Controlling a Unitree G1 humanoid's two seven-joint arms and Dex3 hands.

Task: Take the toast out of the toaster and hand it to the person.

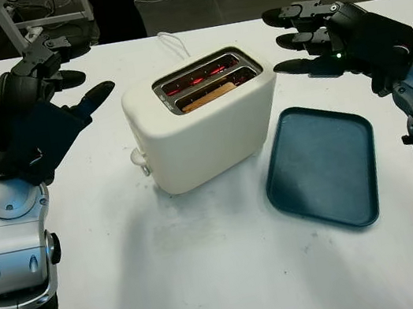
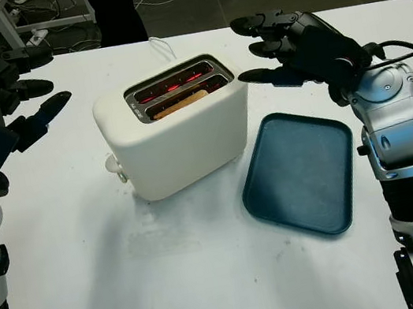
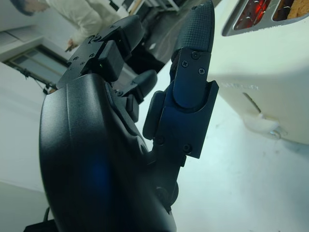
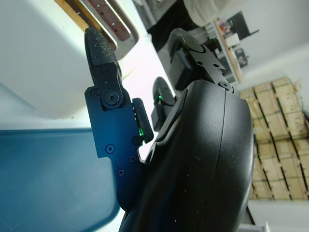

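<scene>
Head views: I had the toaster [image 1: 204, 119] standing mid-table toward the far edge, its elements glowing red. The toast [image 1: 208, 95] sat low in the near slot, barely above the rim, so nothing was gripped yet. I held the left hand [image 1: 57, 77] open and clear of the toaster on its left, and the right hand [image 1: 314, 35] open on its right, flanking it for a reach from either side. The teal tray [image 1: 324, 166] lay toward the right edge of the table [image 1: 174, 288].

Left wrist view: the fingers [image 3: 193, 58] held nothing, beside the toaster wall.

Right wrist view: a fingertip [image 4: 99, 53] hung empty above the tray, close to the slot.
</scene>
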